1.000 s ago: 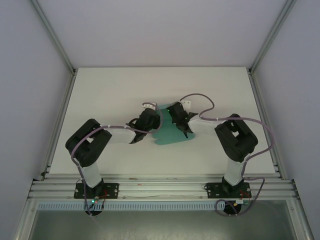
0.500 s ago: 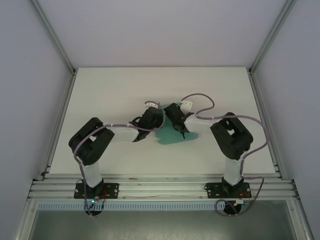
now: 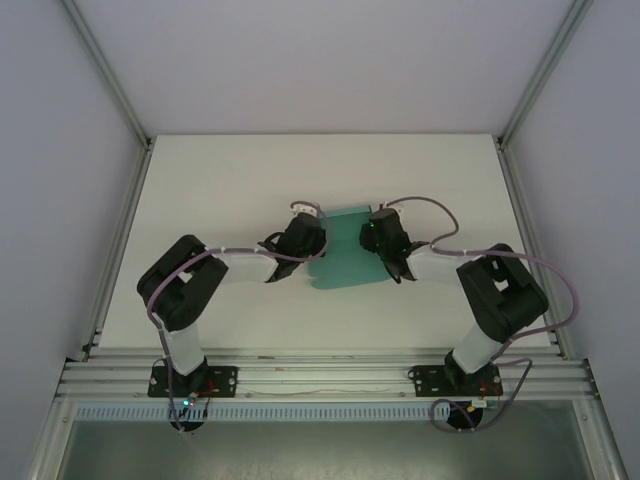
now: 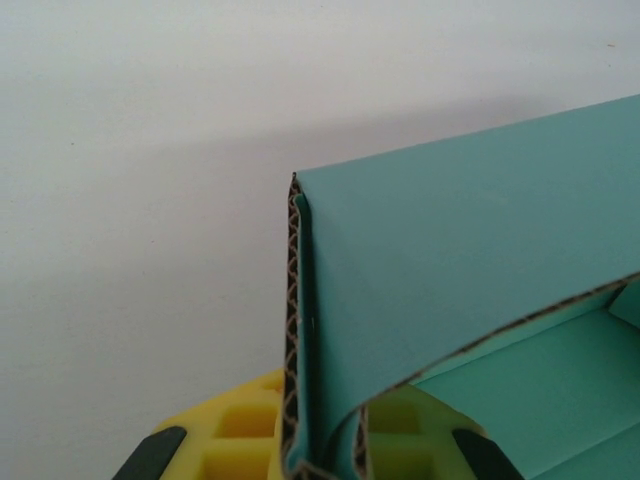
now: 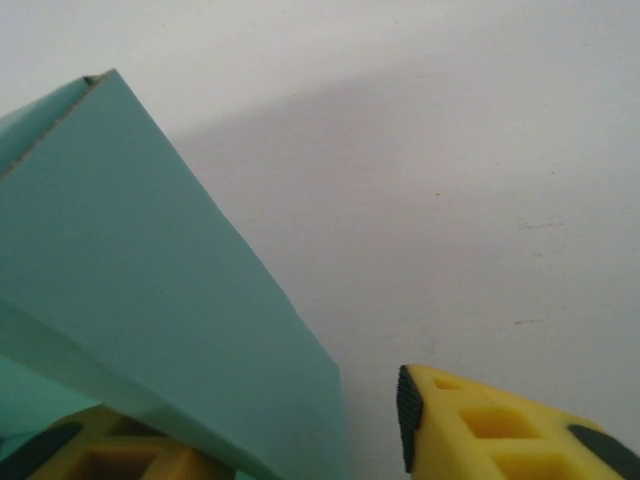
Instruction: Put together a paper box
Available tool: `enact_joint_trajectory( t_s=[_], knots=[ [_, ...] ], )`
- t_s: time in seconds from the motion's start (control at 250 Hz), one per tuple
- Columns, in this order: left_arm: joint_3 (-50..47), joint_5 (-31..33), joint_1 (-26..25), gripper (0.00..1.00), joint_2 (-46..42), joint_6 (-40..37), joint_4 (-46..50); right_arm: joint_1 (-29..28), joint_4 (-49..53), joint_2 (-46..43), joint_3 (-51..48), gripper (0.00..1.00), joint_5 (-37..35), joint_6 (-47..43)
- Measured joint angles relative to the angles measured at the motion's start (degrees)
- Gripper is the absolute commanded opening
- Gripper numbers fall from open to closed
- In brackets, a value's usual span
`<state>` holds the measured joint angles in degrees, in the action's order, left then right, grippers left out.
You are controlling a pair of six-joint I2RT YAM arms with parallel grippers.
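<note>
The paper box (image 3: pixel 348 255) is a teal-green corrugated card, partly folded, at the middle of the white table between my two grippers. My left gripper (image 3: pixel 312 238) holds its left edge. In the left wrist view its yellow fingers (image 4: pixel 235 440) are shut on a doubled, upright fold of the card (image 4: pixel 450 260), and the gripper (image 4: pixel 322 455) pinches it from both sides. My right gripper (image 3: pixel 383 238) stands at the card's right edge. In the right wrist view that gripper (image 5: pixel 290 445) is open. A slanted teal panel (image 5: pixel 130 290) lies over its left finger, and its right finger (image 5: pixel 480 425) stands apart over the bare table.
The white table (image 3: pixel 220 190) has free room all round the card. An aluminium rail (image 3: pixel 320 375) runs along the near edge by the arm bases. Frame posts and pale walls bound the left, right and far sides.
My right gripper has opened, let go of the card and swung to the right. The teal panel between the grippers now lies wider. The left gripper stays shut in place.
</note>
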<state>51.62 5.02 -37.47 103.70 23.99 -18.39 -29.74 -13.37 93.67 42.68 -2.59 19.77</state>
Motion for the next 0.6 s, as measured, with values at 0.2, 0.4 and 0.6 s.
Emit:
enact_joint_trajectory(
  t_s=[0.2,0.4,0.6],
  knots=[
    [0.00,0.04,0.13,0.00,0.00,0.00,0.17,0.52,-0.76,0.04,0.09,0.46,1.97,-3.21],
    [0.11,0.02,0.50,0.00,0.00,0.00,0.57,1.31,-2.16,1.51,1.20,0.49,4.79,-5.44],
    [0.76,-0.09,0.50,0.00,0.00,-0.04,1.77,2.21,-4.26,1.77,1.40,0.35,9.20,-6.75]
  ],
)
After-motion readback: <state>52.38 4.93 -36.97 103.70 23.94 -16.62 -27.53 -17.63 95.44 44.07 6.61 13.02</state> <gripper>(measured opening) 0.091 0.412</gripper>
